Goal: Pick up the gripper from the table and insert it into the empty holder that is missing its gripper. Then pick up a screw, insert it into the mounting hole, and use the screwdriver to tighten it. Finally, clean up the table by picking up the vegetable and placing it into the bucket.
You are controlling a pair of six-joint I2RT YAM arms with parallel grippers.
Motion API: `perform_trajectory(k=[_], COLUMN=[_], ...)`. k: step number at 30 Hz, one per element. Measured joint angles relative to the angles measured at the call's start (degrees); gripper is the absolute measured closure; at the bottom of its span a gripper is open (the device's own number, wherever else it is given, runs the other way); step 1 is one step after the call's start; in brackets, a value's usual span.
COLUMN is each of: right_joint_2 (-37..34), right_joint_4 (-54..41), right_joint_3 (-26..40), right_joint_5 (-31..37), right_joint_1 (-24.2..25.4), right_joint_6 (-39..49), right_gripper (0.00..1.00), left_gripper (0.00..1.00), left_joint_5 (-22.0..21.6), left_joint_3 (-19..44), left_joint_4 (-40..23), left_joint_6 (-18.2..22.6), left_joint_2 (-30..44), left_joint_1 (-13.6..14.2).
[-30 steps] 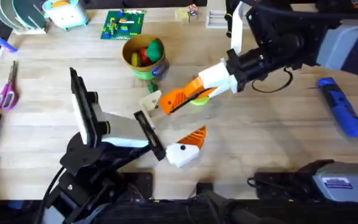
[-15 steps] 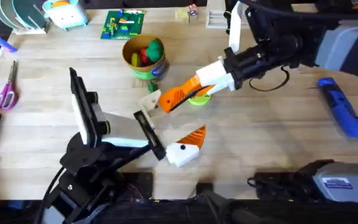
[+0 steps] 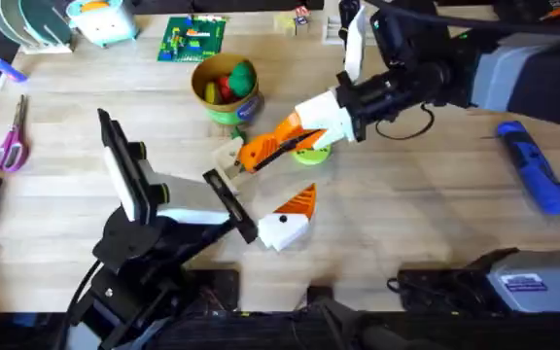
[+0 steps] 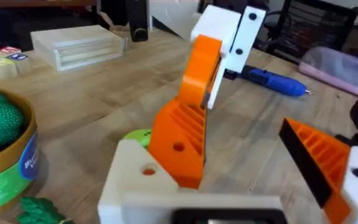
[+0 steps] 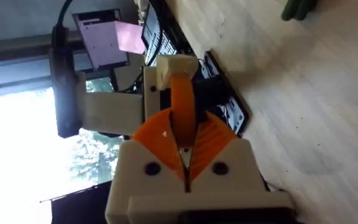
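R pincer (image 3: 261, 153) moved left, clamped on gripper (image 3: 265, 150), touching holder (image 3: 227, 157)

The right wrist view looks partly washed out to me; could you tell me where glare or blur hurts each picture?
Right wrist view: the bright window area blows out beside the left arm, yet the orange gripper reads clearly. Left wrist view: evenly lit; the near bucket and the far screwdriver are soft. Overhead view: even light and soft shadows, with the right arm dark and slightly blurred.

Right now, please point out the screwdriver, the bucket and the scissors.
screwdriver (image 3: 532, 166): overhead view, middle of blue body.
bucket (image 3: 224, 111): overhead view, banded side wall.
scissors (image 3: 9, 151): overhead view, pink handles.
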State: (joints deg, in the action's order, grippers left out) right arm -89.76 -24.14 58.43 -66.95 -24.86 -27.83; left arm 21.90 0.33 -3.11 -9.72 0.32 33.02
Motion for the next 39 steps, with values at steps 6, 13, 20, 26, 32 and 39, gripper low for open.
perform_trajectory(k=[6, 13, 20, 26, 32, 39], right_joint_2=[-2.84, -3.65, -3.65, -3.65, -3.65, -3.65], right_joint_4=[5.03, 7.51, 9.09, 12.02, 14.47, 16.26], right_joint_3=[0.00, 0.00, 0.00, 0.00, 0.00, 0.00], right_joint_5=[-1.45, -1.24, 0.66, 3.06, 4.99, 6.61], right_joint_1=[-1.17, -1.92, -3.30, -5.62, -6.45, -7.28], right_joint_6=[-5.52, -11.64, -13.84, -14.26, -14.13, -13.30], right_gripper=[0.992, 0.992, 0.992, 0.992, 0.992, 0.992], left_gripper=[0.009, 0.009, 0.009, 0.010, 0.009, 0.010], left_joint_5=[-2.40, -3.60, -3.14, -2.33, -0.51, -0.95], left_joint_3=[0.00, -0.02, -0.02, -0.02, 0.00, 0.00], left_joint_4=[-0.12, -0.16, -0.12, -0.09, -0.08, -0.12], left_joint_6=[-0.83, -1.08, -1.26, -0.65, 2.08, 3.12], left_joint_2=[0.00, 0.00, 0.00, 0.00, 0.00, 0.00], left_joint_1=[-0.38, -0.47, -0.44, -0.44, -0.65, -1.16])
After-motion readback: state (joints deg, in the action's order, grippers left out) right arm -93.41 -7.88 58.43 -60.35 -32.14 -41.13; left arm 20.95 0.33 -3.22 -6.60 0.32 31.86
